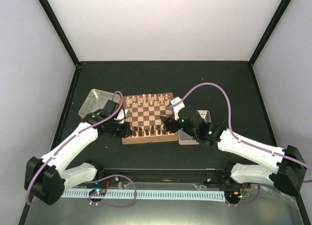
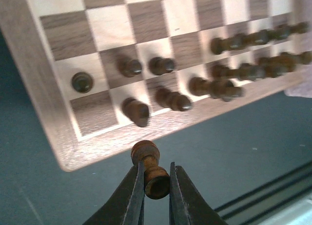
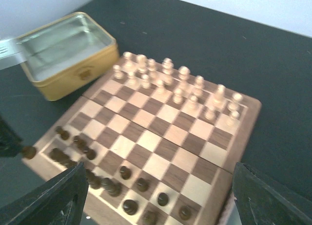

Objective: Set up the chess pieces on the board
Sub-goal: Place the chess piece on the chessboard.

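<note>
The board (image 1: 147,119) lies mid-table, with dark pieces (image 1: 148,132) along its near two rows and pale pieces along the far rows. My left gripper (image 2: 156,178) is shut on a dark rook-like piece (image 2: 150,169), held just off the board's near left corner (image 2: 68,159), over the dark mat. In the left wrist view the corner square (image 2: 92,113) beside a dark piece (image 2: 135,110) is bare. My right gripper (image 1: 168,121) is open and empty, hovering above the board's near right part (image 3: 195,186); the dark pieces (image 3: 126,174) show below it.
An open gold tin (image 1: 95,102) stands left of the board, also shown in the right wrist view (image 3: 68,59). A silver tin (image 1: 201,119) lies right of the board, mostly under my right arm. White enclosure walls border the mat.
</note>
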